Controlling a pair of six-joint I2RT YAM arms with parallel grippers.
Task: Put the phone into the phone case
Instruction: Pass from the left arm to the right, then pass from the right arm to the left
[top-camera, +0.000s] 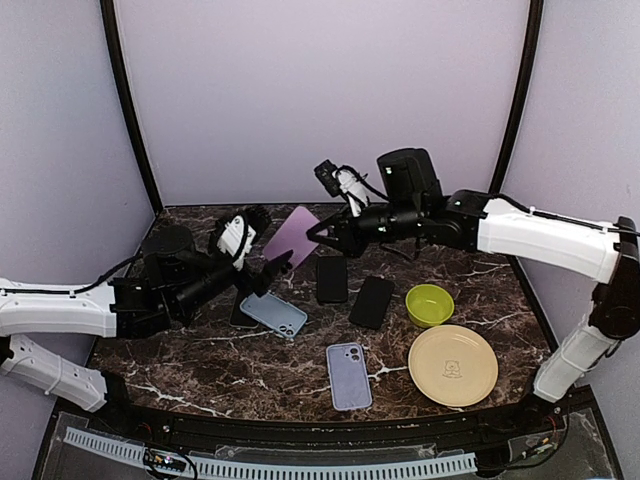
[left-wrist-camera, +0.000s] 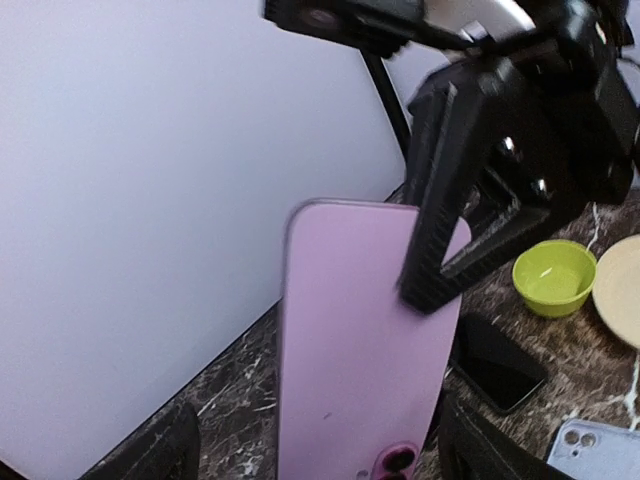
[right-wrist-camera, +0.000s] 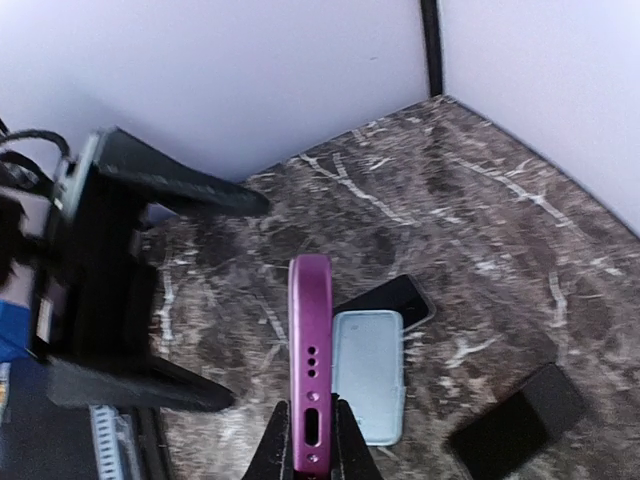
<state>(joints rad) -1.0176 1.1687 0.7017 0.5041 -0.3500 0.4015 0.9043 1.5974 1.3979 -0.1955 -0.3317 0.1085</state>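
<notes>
My right gripper (top-camera: 322, 236) is shut on a purple phone case (top-camera: 293, 234) and holds it tilted above the back of the table. In the right wrist view the case (right-wrist-camera: 311, 350) stands edge-on, pinched at its port end between my fingers (right-wrist-camera: 276, 450). My left gripper (top-camera: 275, 272) is open, right in front of the case. In the left wrist view the case's back (left-wrist-camera: 360, 350) lies between my spread fingers (left-wrist-camera: 165, 450), and I cannot tell whether they touch it. Two bare black phones (top-camera: 331, 279) (top-camera: 371, 301) lie on the table.
A light blue case (top-camera: 273, 313) lies on a dark phone (top-camera: 240, 314) under my left gripper. A lavender case (top-camera: 348, 375) lies near the front. A green bowl (top-camera: 430, 304) and a tan plate (top-camera: 452, 364) sit at the right. A dark round part of my left gripper is at the back left.
</notes>
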